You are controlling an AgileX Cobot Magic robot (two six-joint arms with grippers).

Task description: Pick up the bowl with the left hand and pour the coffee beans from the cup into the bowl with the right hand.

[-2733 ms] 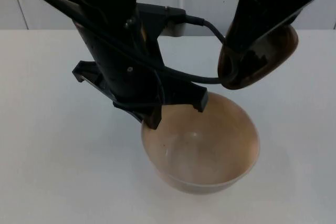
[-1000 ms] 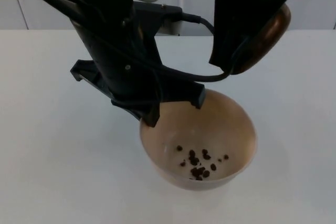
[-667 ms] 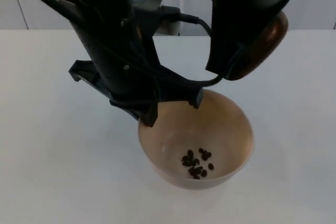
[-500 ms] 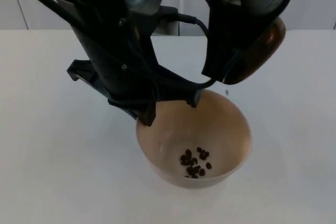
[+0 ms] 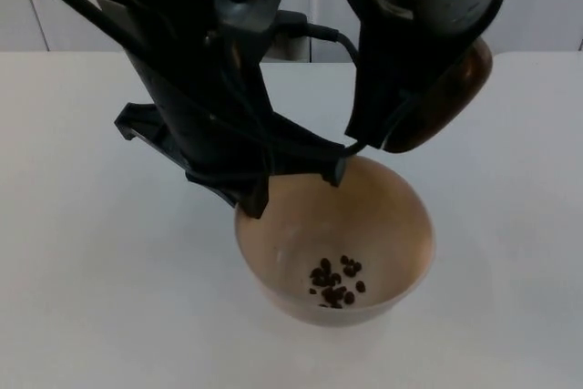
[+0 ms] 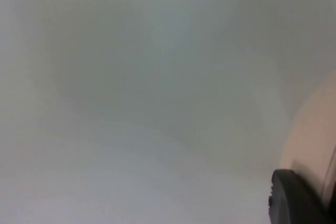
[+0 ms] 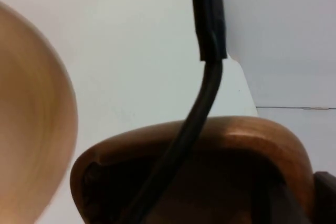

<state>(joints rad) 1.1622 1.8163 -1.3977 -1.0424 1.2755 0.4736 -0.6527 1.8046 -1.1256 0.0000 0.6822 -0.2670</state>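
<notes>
Two end effectors were seen: the left end effector clamped on the bowl rim, the right end effector gripping the tilted cup just above the bowl's far rim, beans inside.

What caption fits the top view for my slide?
Left claw holds the bowl with beans inside; right claw tilts the cup above it.
</notes>
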